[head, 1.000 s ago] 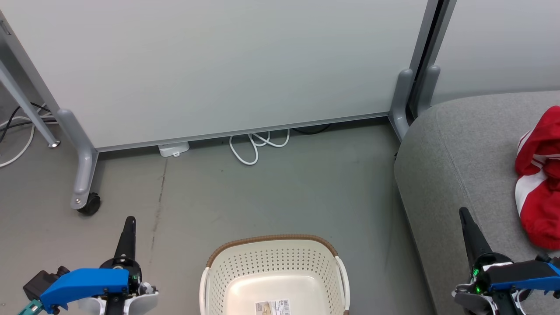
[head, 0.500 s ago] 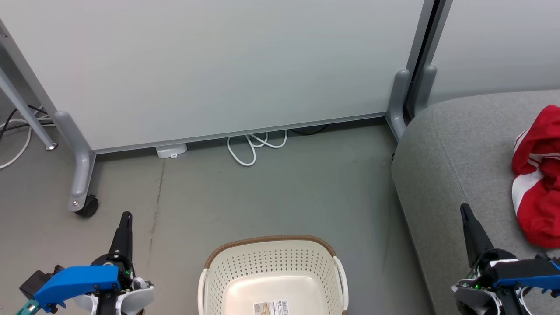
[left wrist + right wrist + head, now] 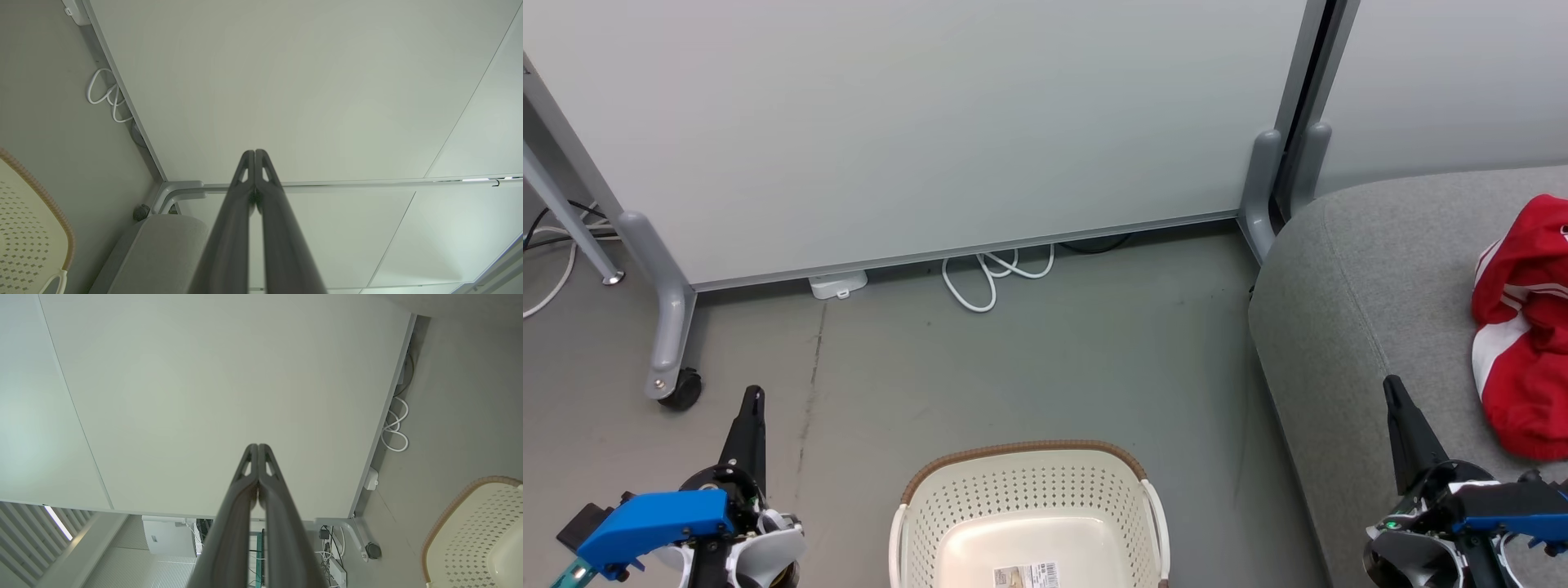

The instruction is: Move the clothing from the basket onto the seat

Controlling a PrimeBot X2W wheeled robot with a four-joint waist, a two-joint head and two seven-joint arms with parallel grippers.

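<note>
Clothing, bright red with white stripes, lies bunched on top of the grey seat, well back from its rounded corner. The cream basket with a brown rim stands on the floor, apart from the seat's side edge; a barcode sticker shows on its bottom. The left gripper hovers over the floor on the basket's side away from the seat, its two dark fingers pressed together on nothing. The right gripper hangs over the seat near its side edge, close to the clothing without touching it, its fingers likewise pressed tight. A pale partition panel stands behind, with a looped white cable on the floor at its foot.
</note>
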